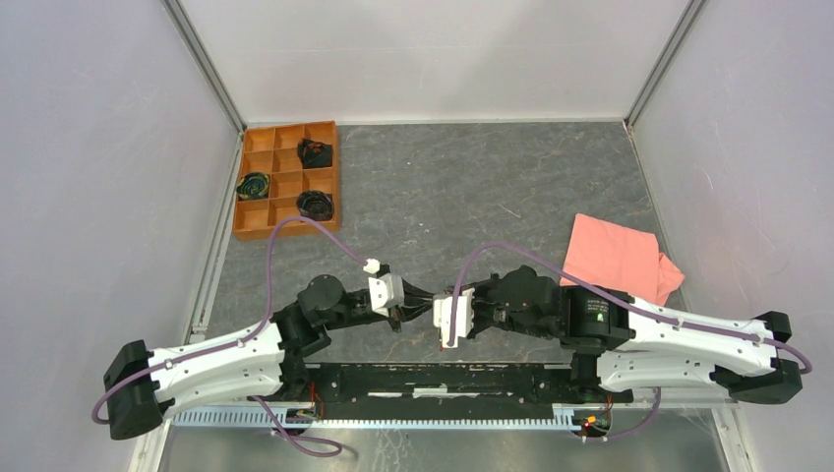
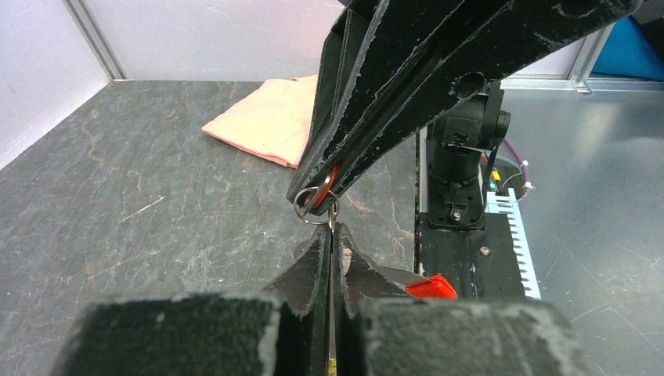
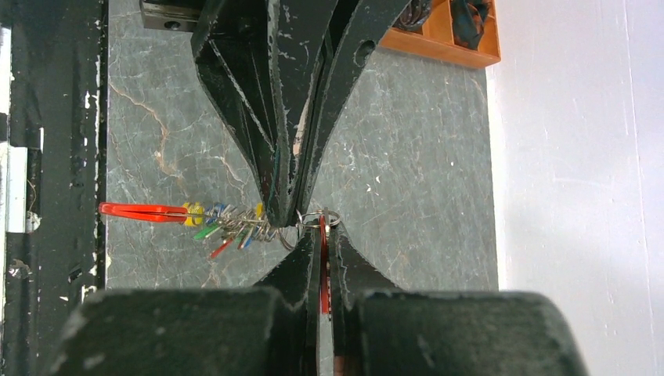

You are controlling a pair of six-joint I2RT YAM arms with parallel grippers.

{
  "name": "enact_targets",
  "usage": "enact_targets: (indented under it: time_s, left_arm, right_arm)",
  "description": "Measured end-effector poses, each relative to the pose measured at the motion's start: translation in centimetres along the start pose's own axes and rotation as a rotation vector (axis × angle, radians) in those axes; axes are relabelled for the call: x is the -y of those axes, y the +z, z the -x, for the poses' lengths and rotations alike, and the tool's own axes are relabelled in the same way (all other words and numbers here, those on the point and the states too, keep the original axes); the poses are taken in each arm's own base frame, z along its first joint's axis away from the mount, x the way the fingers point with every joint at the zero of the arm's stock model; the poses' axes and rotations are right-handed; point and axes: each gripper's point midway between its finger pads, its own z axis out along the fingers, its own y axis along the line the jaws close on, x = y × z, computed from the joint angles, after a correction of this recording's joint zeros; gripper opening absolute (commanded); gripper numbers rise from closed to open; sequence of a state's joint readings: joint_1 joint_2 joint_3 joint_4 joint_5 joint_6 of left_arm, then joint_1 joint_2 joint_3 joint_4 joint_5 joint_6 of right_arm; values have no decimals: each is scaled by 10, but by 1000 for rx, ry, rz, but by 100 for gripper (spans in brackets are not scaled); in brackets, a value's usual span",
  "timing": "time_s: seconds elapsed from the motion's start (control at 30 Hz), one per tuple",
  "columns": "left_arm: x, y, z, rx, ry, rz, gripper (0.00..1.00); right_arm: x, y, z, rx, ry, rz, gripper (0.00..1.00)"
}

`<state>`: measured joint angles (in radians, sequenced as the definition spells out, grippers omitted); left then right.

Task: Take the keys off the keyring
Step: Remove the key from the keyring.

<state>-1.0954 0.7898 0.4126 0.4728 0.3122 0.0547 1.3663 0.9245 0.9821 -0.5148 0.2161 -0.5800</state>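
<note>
The keyring (image 3: pixel 322 262) is held up off the surface (image 1: pixel 443 187), well to the left of the pink cloth (image 1: pixel 615 258) in the top view, where my two arms meet. As far as I can judge, none of the job is done. Most of the keys (image 3: pixel 235 225) hang in one tight bunch against the metal ring, their coloured heads fanned out on the side away from the cloth. I can make out yellow, green, blue and red heads, but not how many keys there are. A longer red piece (image 3: pixel 141 211) sticks out past the bunch, and I can't tell what it is. I see no key lying loose in any view.

My right gripper (image 3: pixel 324 235) is pinching a red-headed key at the ring, which holds the ring upright and steady. My left gripper (image 2: pixel 330 233) is pressed together at the ring's edge, where the bunch starts. A thin bit of metal runs into its tips. Whether that is the ring's own wire or the loop of a key, the pictures are too fine to tell me.

So every key is left to do, each worked round the coil and off. The orange tray (image 1: pixel 261 138) sits far from the cloth, at the back left.
</note>
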Motion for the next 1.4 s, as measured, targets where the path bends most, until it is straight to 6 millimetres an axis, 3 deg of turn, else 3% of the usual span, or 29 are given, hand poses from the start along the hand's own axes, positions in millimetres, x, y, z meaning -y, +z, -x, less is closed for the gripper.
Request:
enact_targets:
  time_s: [0.67,0.97,1.13,1.4]
  left_arm:
    - [-1,-8,18,85,31,24,2]
    - [-3,-8,21,109,11,42,28]
    - [-3,-7,19,104,7,43,33]
    - [-5,-5,20,86,2,45,34]
  right_arm:
    - [12,-10,0,0,24,-65,1]
    - [18,-16,9,15,19,-66,1]
    - [29,-20,22,46,20,-82,1]
    - [27,-18,20,33,12,-70,1]
